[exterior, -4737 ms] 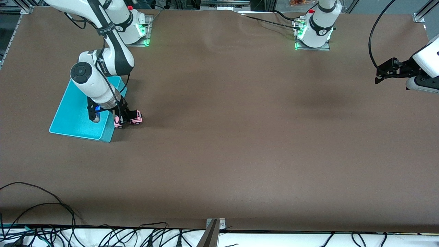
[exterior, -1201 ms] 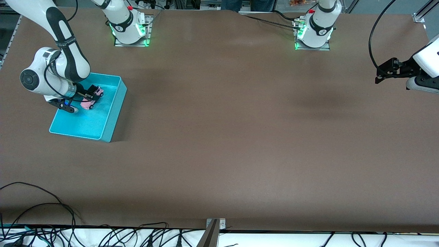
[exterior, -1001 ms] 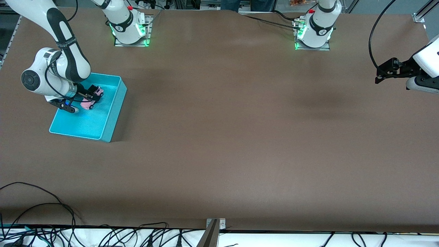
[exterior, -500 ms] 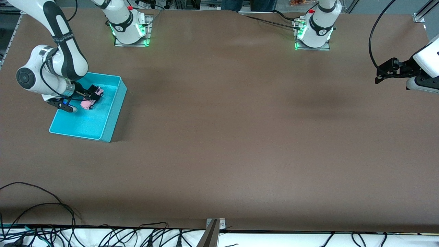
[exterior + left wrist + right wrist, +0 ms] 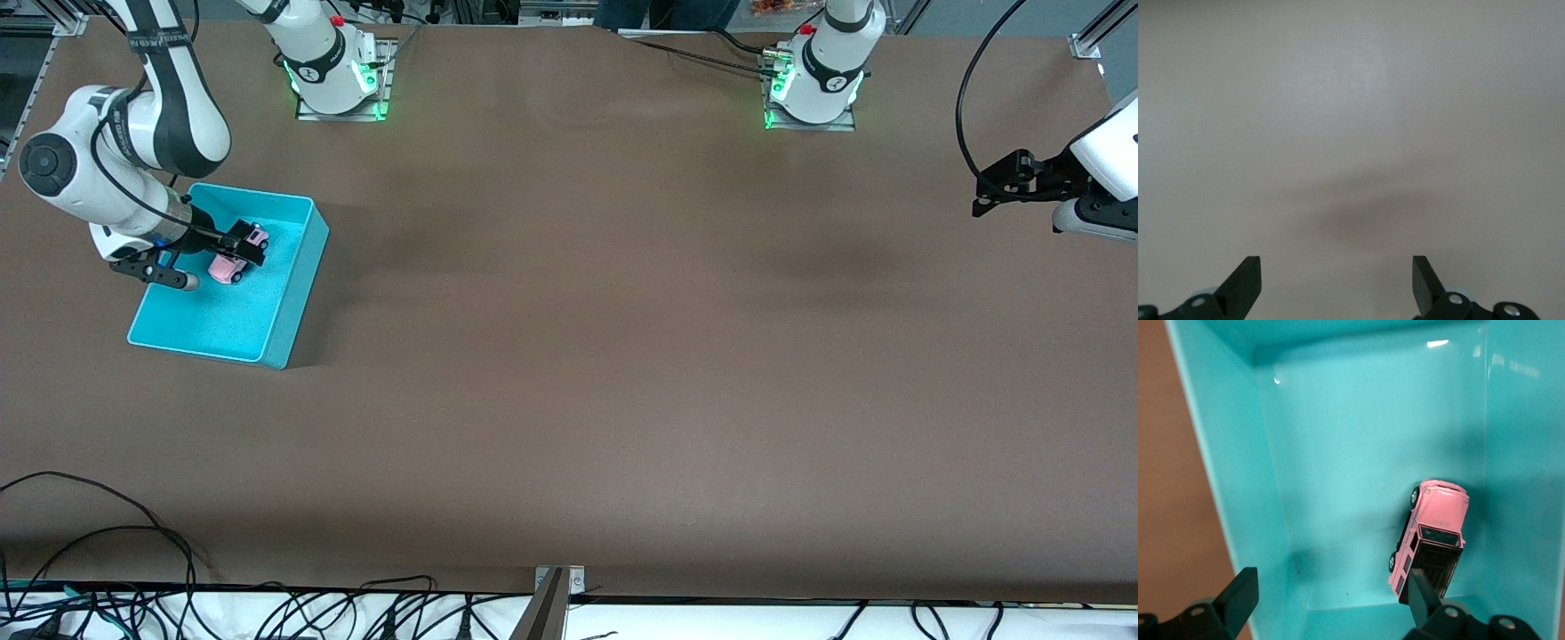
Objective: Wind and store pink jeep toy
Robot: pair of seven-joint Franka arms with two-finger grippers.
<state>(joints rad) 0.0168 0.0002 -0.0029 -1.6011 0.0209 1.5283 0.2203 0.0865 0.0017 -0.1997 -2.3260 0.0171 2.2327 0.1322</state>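
Pink jeep toy in turquoise bin; right claw open above.

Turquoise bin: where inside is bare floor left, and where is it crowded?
The turquoise bin is bare in its half nearer the front camera. Crowded toward the robots' bases: the pink jeep toy lies there, the open right gripper over it. The left gripper waits, open.

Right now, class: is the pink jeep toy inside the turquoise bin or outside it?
Inside. The pink jeep toy rests on the floor of the turquoise bin, with the bin's walls around it, and the open right end effector above.
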